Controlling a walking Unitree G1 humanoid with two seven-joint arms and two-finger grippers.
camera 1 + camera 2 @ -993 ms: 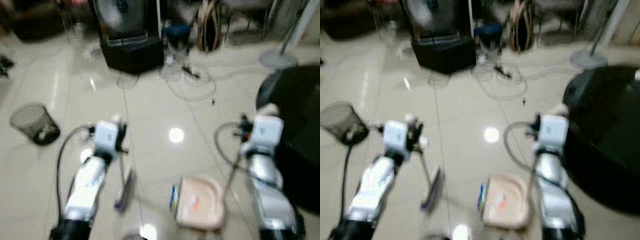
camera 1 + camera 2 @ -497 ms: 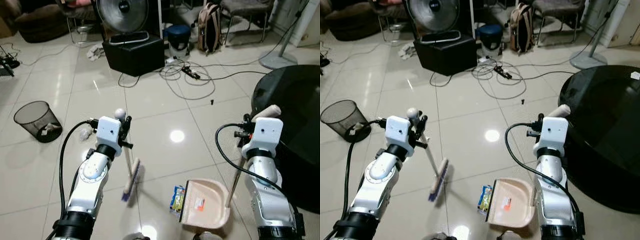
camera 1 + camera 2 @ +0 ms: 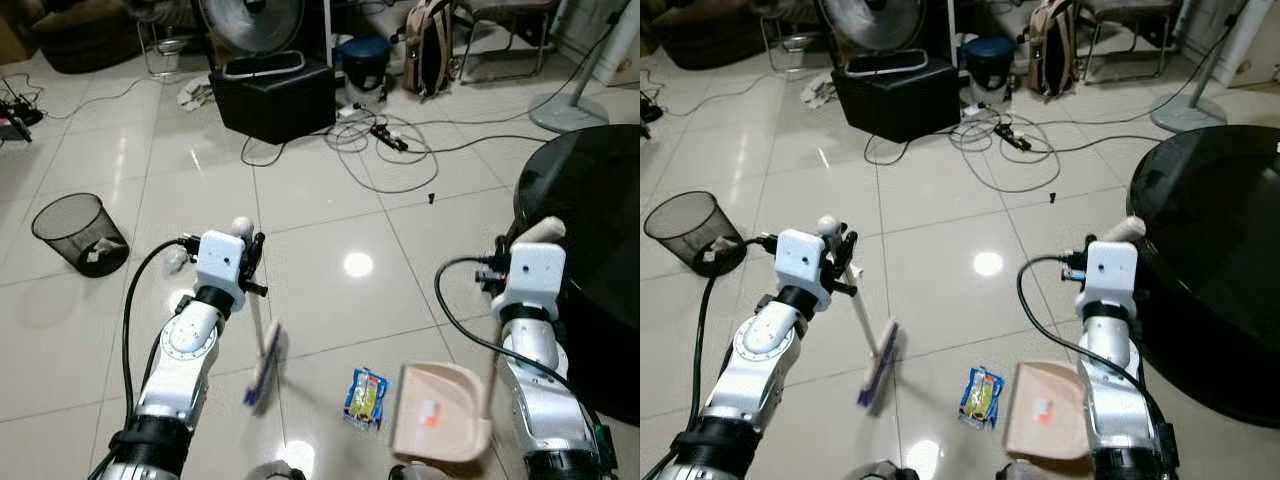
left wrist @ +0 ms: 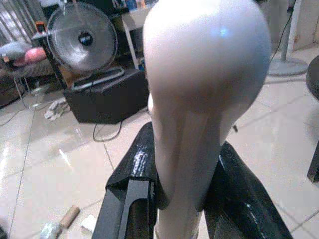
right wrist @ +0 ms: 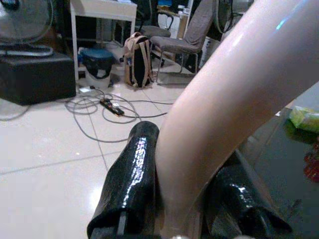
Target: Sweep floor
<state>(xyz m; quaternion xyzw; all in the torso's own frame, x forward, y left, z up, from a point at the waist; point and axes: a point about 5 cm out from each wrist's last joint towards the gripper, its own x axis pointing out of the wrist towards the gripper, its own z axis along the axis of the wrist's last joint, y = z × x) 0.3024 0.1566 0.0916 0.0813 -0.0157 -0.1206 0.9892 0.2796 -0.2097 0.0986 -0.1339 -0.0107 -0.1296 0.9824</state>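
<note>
My left gripper is shut on the pale handle of a broom, whose bristle head rests on the tile floor in front of me. In the left wrist view its black fingers clamp the rounded handle end. My right gripper is shut on the upright handle of a pink dustpan, which lies on the floor to the right. The black fingers squeeze that pink handle in the right wrist view. A blue and yellow snack wrapper lies flat between the broom head and the dustpan, a small gap from each.
A black round table stands close on the right. A wire waste bin sits at the left. Farther ahead are a black box with a fan on it, loose cables, a backpack and a fan base.
The dustpan has drawn back to the right, so the wrapper that lay at its lip now lies apart from it. The broom head has hardly moved. The view sharpened and shifted slightly.
</note>
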